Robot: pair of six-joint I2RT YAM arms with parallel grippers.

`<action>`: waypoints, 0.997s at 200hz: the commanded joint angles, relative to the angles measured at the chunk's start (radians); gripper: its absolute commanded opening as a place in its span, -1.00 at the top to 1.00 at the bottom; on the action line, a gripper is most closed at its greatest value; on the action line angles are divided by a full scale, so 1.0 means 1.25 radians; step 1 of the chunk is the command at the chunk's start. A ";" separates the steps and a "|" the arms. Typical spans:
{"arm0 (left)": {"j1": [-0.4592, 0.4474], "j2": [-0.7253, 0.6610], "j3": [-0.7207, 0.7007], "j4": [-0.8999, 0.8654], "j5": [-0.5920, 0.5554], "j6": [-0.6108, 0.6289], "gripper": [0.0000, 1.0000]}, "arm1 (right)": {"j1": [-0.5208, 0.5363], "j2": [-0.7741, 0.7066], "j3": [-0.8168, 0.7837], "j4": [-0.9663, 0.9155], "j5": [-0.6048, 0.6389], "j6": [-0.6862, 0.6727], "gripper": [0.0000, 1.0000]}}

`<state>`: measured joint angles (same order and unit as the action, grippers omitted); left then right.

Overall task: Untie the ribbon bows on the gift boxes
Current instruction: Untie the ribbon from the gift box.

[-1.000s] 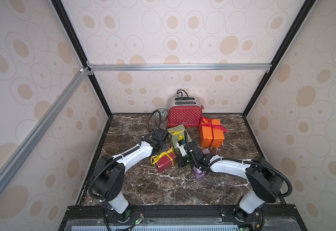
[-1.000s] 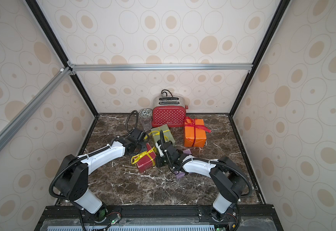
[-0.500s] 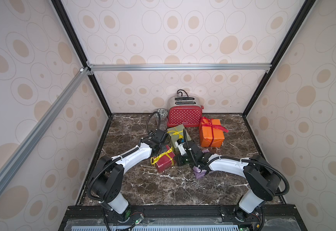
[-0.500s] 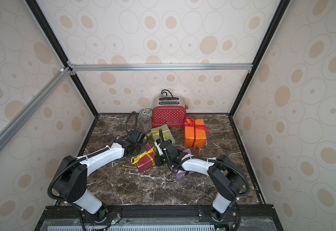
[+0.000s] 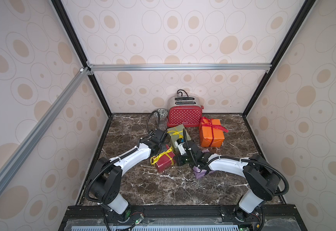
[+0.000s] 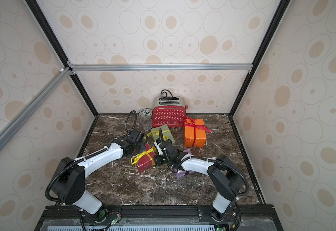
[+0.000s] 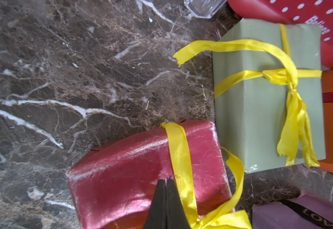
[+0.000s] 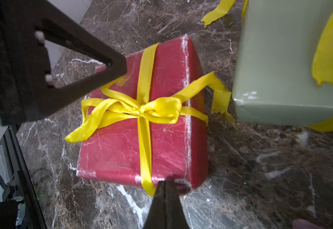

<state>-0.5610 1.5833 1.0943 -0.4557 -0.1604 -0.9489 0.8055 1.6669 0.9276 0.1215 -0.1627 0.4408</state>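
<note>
The dark red gift box [image 8: 142, 138] carries a tied yellow ribbon bow [image 8: 151, 110]. My left gripper [image 7: 166, 179] is shut at the box's far edge, and a frayed tail of that ribbon runs into its tips [image 8: 120, 77]. My right gripper [image 8: 166, 181] is shut with nothing in it, its tips pressed against the box's near edge beside the ribbon band. In both top views the two grippers [image 5: 164, 148] [image 6: 159, 160] flank this box [image 5: 164, 163]. The olive green box [image 7: 260, 119] has a yellow ribbon [image 7: 276, 76] knotted with loose ends hanging. The orange box [image 5: 211, 135] keeps a red bow [image 5: 211, 125].
A lilac box [image 5: 200, 174] with a black lettered ribbon [image 7: 310, 216] lies under my right forearm. The red white-dotted toaster [image 5: 184, 118], a clear glass [image 5: 163, 124] and a small bowl [image 5: 161, 113] stand at the back wall. The boxes are crowded close together.
My left gripper has closed from open to shut at the dark red box's far edge. The right gripper stays shut and has hardly moved.
</note>
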 commanded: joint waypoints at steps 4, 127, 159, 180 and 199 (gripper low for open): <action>0.001 -0.015 0.012 0.009 0.011 0.038 1.00 | -0.007 -0.005 0.014 0.010 -0.022 -0.002 1.00; 0.001 -0.004 -0.005 0.065 0.066 0.058 1.00 | -0.032 0.054 0.071 -0.024 -0.096 0.018 1.00; 0.002 -0.005 -0.001 0.062 0.057 0.063 1.00 | -0.031 0.079 0.077 -0.019 -0.126 0.021 1.00; 0.001 -0.014 -0.003 0.058 0.041 0.068 1.00 | -0.032 0.083 0.077 -0.027 -0.109 0.025 1.00; 0.001 -0.039 -0.020 0.077 0.015 0.067 1.00 | -0.032 0.090 0.078 -0.039 -0.107 0.040 1.00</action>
<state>-0.5610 1.5818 1.0882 -0.3752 -0.0841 -0.8822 0.7643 1.7489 1.0119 0.1215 -0.2916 0.4641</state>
